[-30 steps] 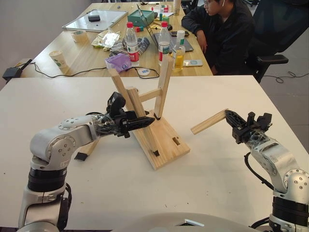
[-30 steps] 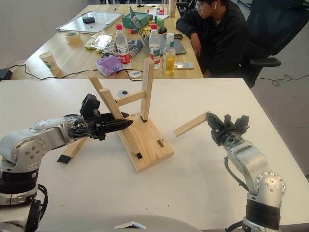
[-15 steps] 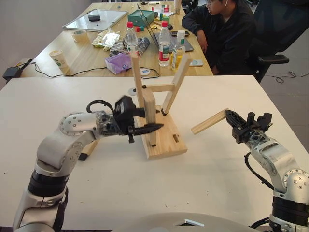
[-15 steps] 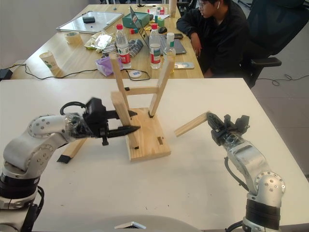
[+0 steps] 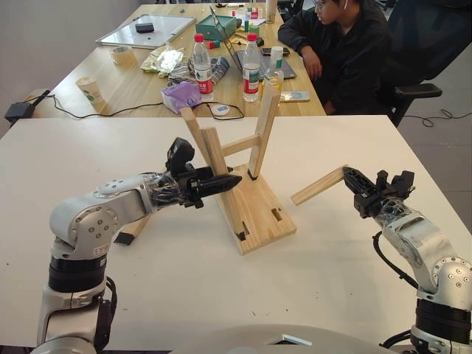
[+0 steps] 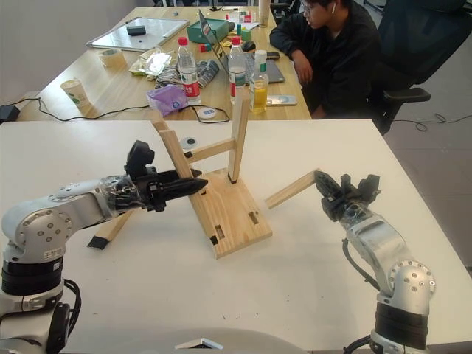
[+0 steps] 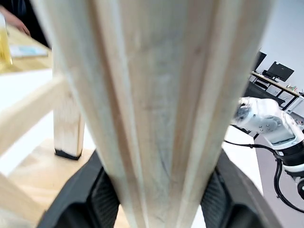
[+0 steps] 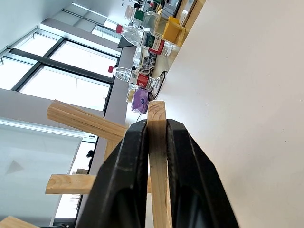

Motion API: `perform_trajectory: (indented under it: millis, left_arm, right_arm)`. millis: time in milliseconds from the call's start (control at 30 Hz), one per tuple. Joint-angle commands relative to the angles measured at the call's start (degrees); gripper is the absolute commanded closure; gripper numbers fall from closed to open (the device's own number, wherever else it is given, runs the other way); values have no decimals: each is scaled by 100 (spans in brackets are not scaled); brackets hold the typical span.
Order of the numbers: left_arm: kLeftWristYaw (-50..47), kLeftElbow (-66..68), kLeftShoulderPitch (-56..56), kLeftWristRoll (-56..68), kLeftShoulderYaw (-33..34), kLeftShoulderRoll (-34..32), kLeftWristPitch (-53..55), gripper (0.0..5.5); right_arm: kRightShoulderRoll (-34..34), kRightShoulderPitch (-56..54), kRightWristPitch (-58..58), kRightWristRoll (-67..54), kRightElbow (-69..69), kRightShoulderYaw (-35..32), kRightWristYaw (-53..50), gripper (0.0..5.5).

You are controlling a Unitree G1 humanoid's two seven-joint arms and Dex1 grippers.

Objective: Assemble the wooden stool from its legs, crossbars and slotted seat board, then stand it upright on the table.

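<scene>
So the left tool is clamped on one leg of the half-built stool, seat board tipped on the table. The right tool pinches a loose crossbar nearby.

Bright even daylight w/ soft shadows on table; windows blown out.

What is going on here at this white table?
The robot's left pincer is shut on one leg of a half-built stool, whose seat board is at the bottom with the legs pointing up. The right pincer holds a loose crossbar off to the side, above the table. Another wooden piece lies near the left arm.
</scene>
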State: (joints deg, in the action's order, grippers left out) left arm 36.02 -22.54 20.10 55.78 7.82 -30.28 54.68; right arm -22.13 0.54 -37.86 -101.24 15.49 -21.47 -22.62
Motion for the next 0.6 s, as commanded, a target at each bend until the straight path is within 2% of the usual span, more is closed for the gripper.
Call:
perform_trajectory:
  millis: [33,233,300,433,600]
  left_arm:
    - [-393,-343,193,192,129,665,-557,348]
    - [777,-259,-1152,-1593,-1799,1459,-2866,348]
    - [1075,9,-1400,-1895,-2168,1594,-3320,348]
    - [1752,770,-1849,-2494,-2646,1494,-4146,348]
    - [2253,1412,-2333,-2983,-2656,1165,-5063,348]
  right_arm:
    - [-354,-327,-44,15,-221,-176,60,512]
    - [-914,-1078,-353,191,-1101,-325,376,512]
    - [-1001,-1276,-485,243,-1297,-302,458,512]
    - [-1070,-1484,-710,369,-1555,-359,557,512]
    - [-1121,-1587,-931,428,-1661,-383,595,512]
